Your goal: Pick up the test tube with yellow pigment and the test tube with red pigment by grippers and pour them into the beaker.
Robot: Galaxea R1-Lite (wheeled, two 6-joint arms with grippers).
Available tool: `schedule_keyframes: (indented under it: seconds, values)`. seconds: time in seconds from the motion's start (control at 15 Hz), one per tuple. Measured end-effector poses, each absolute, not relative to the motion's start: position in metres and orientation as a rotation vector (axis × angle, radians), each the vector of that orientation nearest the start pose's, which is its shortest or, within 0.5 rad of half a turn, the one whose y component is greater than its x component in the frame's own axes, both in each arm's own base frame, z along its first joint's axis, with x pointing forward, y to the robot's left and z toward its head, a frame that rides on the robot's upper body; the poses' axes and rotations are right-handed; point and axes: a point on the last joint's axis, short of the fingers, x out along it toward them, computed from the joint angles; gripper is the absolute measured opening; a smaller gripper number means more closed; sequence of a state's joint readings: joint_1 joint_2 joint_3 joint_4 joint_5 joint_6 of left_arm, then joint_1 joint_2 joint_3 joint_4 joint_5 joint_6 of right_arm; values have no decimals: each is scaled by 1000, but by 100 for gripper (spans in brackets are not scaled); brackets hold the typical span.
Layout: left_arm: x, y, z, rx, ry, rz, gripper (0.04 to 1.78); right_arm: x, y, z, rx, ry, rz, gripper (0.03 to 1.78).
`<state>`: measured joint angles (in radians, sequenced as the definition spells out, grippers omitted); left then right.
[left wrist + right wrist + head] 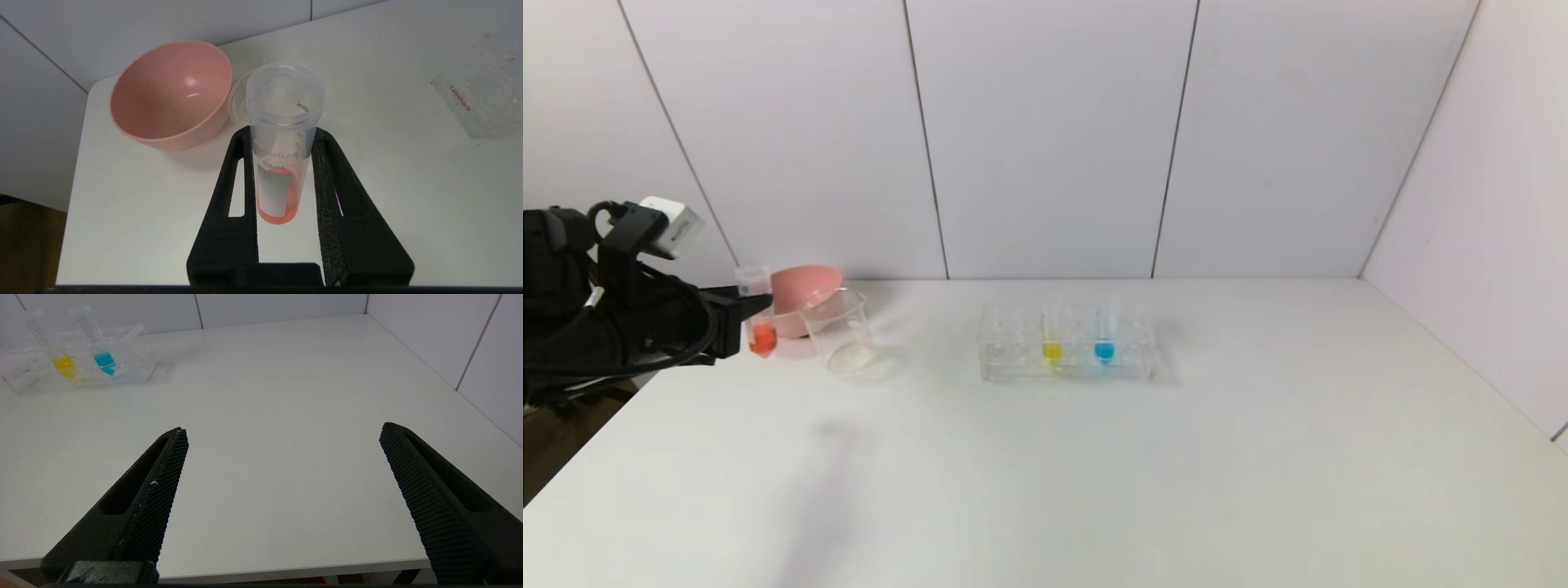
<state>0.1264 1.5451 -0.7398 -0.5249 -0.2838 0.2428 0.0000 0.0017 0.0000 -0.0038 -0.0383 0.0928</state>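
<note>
My left gripper (754, 308) is shut on the red test tube (762, 335) and holds it upright above the table's far left, just left of the clear beaker (842, 335). In the left wrist view the tube (282, 171) sits between the black fingers of the gripper (282, 132), red liquid at its bottom, and it hides most of the beaker (236, 100). The yellow test tube (1052, 345) stands in the clear rack (1013, 359) and also shows in the right wrist view (63, 364). My right gripper (284, 430) is open and empty over the table's near edge, out of the head view.
A pink bowl (805, 294) stands behind the beaker, close to the held tube, and shows in the left wrist view (171, 90). A blue-liquid tube (1104, 343) stands in the rack beside the yellow one. The table's left edge (596, 445) runs under my left arm.
</note>
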Motion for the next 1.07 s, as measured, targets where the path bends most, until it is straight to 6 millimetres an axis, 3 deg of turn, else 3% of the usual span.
schedule_keyframes:
  seconds: [0.13,0.47,0.8,1.07]
  values:
    - [271,46,200,216,305,-205,42,-23,-1,76,93,-4,-38,171]
    - [303,71,207,308,409,-250,42,-23,-1,76,93,-4,-38,171]
    - [325,81,228,392,510,-388,42,-23,-1,76,92,-4,-38,171]
    - [340,76,239,450,601,-487,42,-23,-1,76,93,-4,-38,171]
